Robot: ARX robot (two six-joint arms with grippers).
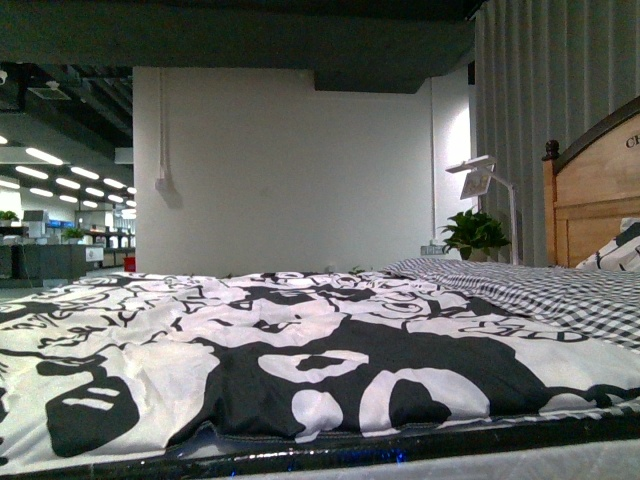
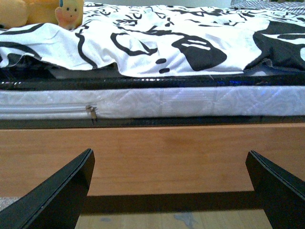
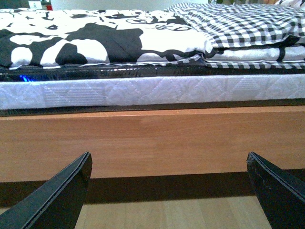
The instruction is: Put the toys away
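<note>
Left pincer (image 2: 169, 151): spread wide, nothing between its fingers (image 2: 57, 195). It hangs low in front of the bed's wooden side rail (image 2: 157, 152), above the floor (image 2: 181, 220).
Right pincer (image 3: 168, 153): also spread wide and empty, facing the same rail further toward the headboard (image 1: 595, 190).

Plush toy (image 2: 26, 12): orange-yellow, lying on the bed's black-and-white cover (image 2: 157, 38), close to the bed's side edge. Only part of it shows in the left wrist view, with a small pale face beside it that I cannot make out. It does not show in the front or right wrist views.

Bed: the white quilted mattress (image 2: 190, 102) sits on the rail, with its zipper pull (image 2: 90, 112) visible. The cover lies rumpled over most of the bed. A folded checked quilt (image 3: 248, 24) lies on the bed toward the headboard, beside the cover.

Beyond the bed, near the headboard: a potted plant (image 1: 475, 232) and a white lamp (image 1: 480, 175). Neither arm shows in the front view.
</note>
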